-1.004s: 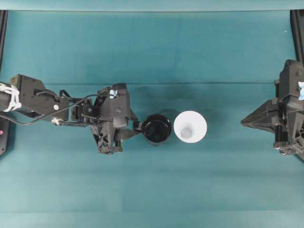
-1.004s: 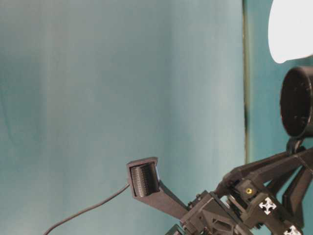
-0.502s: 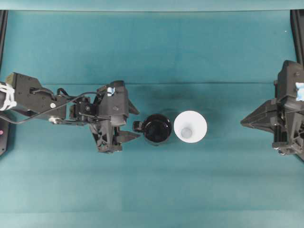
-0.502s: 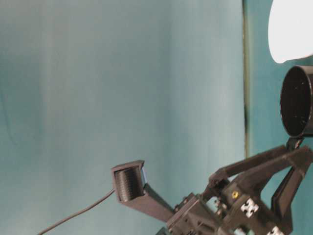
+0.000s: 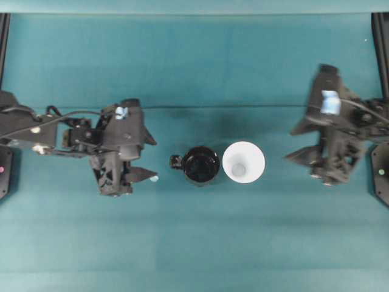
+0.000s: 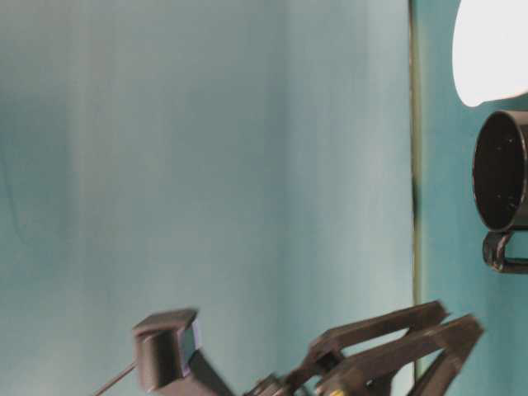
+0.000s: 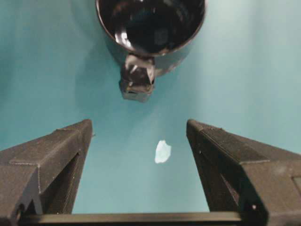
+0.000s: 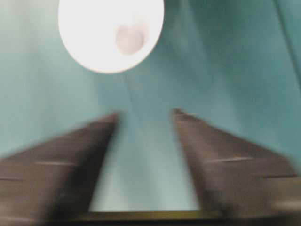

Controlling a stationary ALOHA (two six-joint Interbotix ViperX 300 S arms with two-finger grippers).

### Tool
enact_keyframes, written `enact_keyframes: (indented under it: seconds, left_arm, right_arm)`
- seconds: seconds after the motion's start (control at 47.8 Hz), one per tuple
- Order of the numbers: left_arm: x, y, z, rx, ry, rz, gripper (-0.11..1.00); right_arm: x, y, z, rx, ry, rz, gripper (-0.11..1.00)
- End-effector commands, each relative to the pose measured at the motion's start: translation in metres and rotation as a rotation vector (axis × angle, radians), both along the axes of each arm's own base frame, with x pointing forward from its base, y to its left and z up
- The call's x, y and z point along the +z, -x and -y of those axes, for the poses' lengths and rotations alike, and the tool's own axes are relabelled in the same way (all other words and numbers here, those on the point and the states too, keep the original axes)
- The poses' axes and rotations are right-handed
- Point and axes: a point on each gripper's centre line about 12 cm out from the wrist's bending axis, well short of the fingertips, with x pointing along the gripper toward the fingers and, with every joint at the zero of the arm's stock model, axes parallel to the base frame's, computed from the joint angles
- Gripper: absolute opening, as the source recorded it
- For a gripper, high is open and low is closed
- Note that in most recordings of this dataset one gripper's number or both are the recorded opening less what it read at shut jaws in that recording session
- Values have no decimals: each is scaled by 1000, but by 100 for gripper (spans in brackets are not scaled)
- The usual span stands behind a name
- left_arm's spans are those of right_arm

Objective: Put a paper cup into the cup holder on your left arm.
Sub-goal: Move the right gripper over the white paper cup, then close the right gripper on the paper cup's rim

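Observation:
The white paper cup [image 5: 243, 162] stands upright on the teal cloth, right beside the glossy black cup holder [image 5: 201, 165], whose knob handle [image 5: 176, 161] points left. My left gripper [image 5: 152, 157] is open, a short gap left of that handle. In the left wrist view the holder [image 7: 150, 28] lies ahead of the open gripper [image 7: 138, 123], with bare cloth between the fingers. My right gripper [image 5: 292, 143] is open, right of the cup and apart from it. The blurred right wrist view shows the cup [image 8: 111, 33] ahead of the empty gripper [image 8: 146, 114]. At table level the cup [image 6: 495, 49] and holder [image 6: 502, 169] sit far right.
A small pale scrap [image 5: 154, 179] lies on the cloth by the left gripper; in the left wrist view the scrap [image 7: 163, 151] is between the fingers. Black frame posts [image 5: 5, 36] [image 5: 382, 36] stand at the back corners. A cloth seam [image 5: 243, 107] runs across behind the cups.
The left gripper has pulled back leftward from the holder's handle, staying open. The right arm has swung in toward the cup and its jaws have opened. Cup and holder have not moved.

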Motion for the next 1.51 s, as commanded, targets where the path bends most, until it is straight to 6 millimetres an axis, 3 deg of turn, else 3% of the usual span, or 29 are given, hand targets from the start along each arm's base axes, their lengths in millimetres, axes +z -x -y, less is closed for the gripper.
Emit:
enact_keyframes:
  seconds: [0.0,0.314,0.502,0.941,1.484]
  left_arm:
    - [9,1,1,-1,2,28,86]
    - [7,3,5,-8,7,23,86]
    - [7,3,6,-9,9,23,86]
    - [7,3,5,-7,9,22,85]
    - [4,3,5,-6,10,14,85]
  right_arm:
    - [10,-15,3,-6,4,23,91]
    - [9,-65,8,-4,10,-32,89]
    - [-11,-82,10,-4,5,-122,89]
    - [-46,-87,13,-9,1,-186,85]
    - [-66,-85,25,-40,-6,-231,84]
